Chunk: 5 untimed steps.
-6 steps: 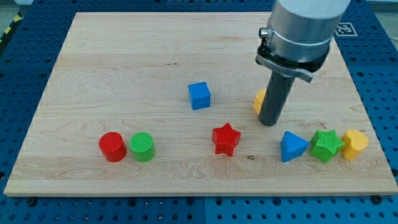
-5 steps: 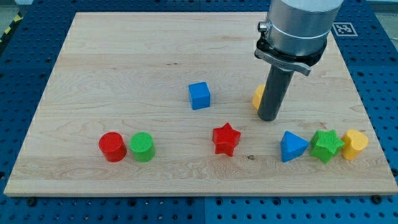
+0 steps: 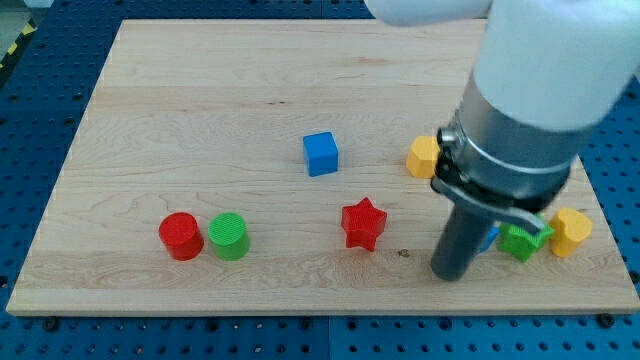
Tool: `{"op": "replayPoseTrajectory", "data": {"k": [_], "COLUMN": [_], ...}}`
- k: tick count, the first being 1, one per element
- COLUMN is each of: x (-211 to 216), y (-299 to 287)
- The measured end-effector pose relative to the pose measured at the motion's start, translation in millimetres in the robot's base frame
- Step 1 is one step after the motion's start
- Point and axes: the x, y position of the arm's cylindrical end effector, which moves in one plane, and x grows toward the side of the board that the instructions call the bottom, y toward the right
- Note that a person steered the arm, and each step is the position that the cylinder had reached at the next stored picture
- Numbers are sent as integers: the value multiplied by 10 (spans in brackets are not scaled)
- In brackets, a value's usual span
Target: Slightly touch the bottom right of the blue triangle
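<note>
Wooden surface (image 3: 200, 120): my tip (image 3: 451, 275) rests at the view's bottom, its rod mostly hiding the blue triangle (image 3: 489, 238) beside the green star (image 3: 522, 240); no gripper shows.

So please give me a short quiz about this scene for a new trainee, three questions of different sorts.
1. True or false: my tip rests against the red star.
2. Which block stands directly beside the red cylinder? A) blue cube B) green cylinder C) green star
3. Fill in: the blue triangle is mostly hidden behind the ____.

Key:
1. False; the tip is apart from the star, toward the view's right and lower.
2. B
3. rod
</note>
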Motion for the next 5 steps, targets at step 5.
{"op": "replayPoseTrajectory", "data": {"k": [5], "x": [-334], "y": [582]}}
